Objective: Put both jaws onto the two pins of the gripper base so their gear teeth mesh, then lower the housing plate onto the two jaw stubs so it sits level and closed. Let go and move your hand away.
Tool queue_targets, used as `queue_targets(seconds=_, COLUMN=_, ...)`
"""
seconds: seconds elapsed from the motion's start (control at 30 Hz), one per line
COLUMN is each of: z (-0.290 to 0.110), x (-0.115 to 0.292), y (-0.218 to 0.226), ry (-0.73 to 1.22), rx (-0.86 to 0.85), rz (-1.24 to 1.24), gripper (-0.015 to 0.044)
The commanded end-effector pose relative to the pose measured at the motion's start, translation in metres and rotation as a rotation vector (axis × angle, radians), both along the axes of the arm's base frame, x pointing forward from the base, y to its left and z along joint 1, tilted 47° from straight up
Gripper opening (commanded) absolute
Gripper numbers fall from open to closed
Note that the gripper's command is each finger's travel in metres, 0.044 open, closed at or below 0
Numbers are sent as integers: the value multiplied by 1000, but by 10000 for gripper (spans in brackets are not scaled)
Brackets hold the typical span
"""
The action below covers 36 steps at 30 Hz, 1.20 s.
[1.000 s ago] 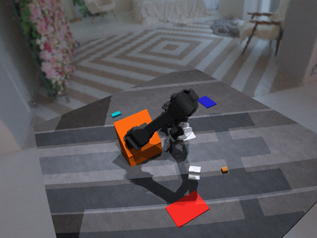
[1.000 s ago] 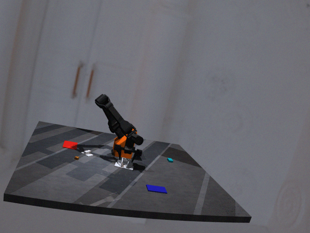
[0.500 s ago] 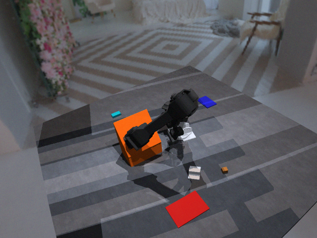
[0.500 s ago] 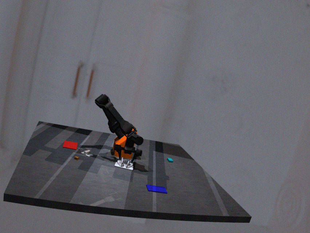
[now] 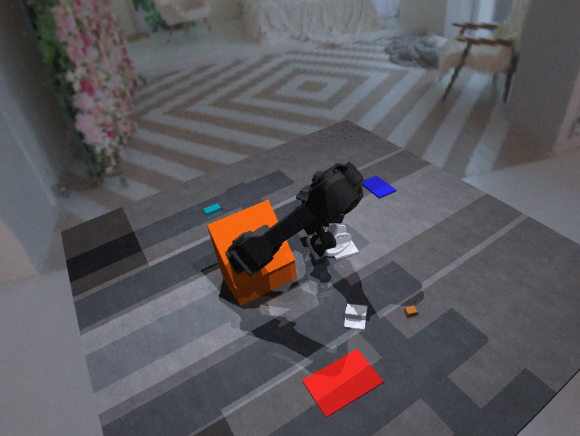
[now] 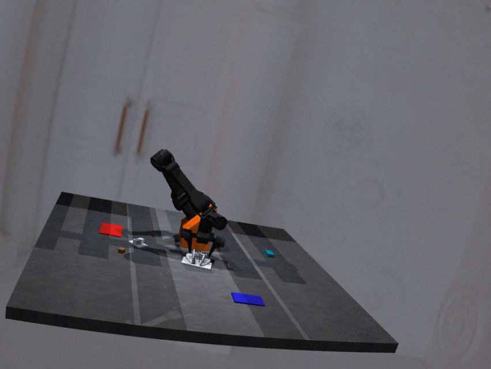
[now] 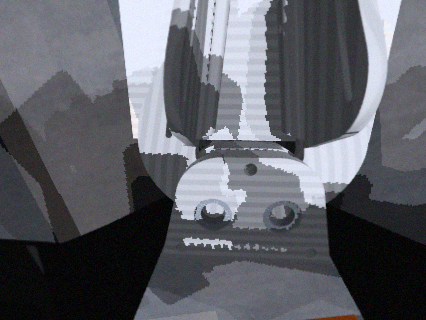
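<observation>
Indoors, a gray striped tabletop carries the white gripper base, gripped between the wide-set fingers of the black gripper. Beyond lie a diamond-patterned floor and pink flowers; a wooden-armed chair stands farther right in the top view.

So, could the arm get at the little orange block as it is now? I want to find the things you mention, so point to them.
Probably not right away: its jaws seem to be shut on the white piece [image 5: 346, 249] [image 6: 198, 265] [image 7: 250, 190]. Once free, probably yes: nothing tall stands between them and the orange block [image 5: 411, 310] [image 6: 121, 250].
</observation>
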<state>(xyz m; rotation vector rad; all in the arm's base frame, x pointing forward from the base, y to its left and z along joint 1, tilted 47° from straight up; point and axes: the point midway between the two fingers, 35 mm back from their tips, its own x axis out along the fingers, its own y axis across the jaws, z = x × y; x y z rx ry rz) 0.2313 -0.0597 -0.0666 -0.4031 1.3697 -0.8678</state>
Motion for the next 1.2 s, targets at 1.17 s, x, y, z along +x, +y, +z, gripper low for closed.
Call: queue_targets(seconds=1.17, z=-2, x=-1, y=-3, ry=6, rx=3, rz=-9, gripper=351)
